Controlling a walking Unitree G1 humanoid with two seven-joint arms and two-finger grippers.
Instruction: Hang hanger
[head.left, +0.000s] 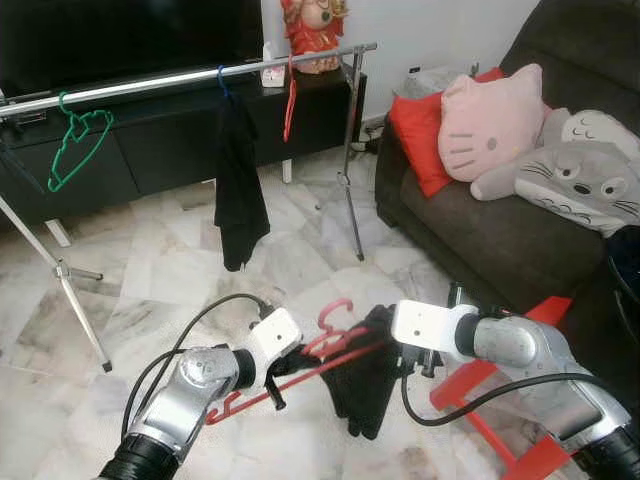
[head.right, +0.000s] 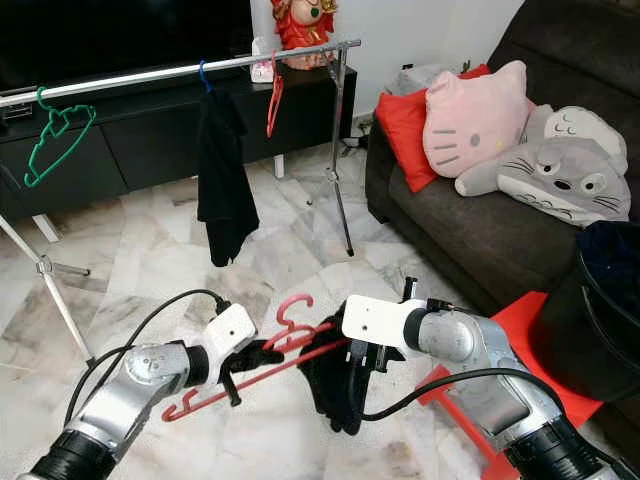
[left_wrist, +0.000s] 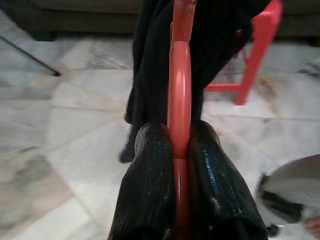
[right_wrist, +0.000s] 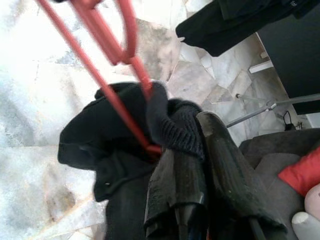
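Observation:
A red hanger (head.left: 300, 368) is held low over the marble floor, with a black garment (head.left: 362, 385) bunched on its right end. My left gripper (head.left: 282, 362) is shut on the hanger near its hook; in the left wrist view both fingers (left_wrist: 150, 185) press against the red plastic. My right gripper (head.left: 402, 358) is shut on the black garment (right_wrist: 125, 150) at the hanger's right arm. Further back stands a silver clothes rail (head.left: 190, 78) carrying a green hanger (head.left: 75, 140), a black garment on a blue hanger (head.left: 238, 185) and a red hanger (head.left: 290, 105).
A dark sofa (head.left: 480, 230) with a red cushion, a pink cat pillow (head.left: 490, 125) and a grey plush stands on the right. A red stool (head.left: 520, 420) is by my right arm. A black TV cabinet (head.left: 160, 140) runs behind the rail, whose legs (head.left: 350, 190) splay across the floor.

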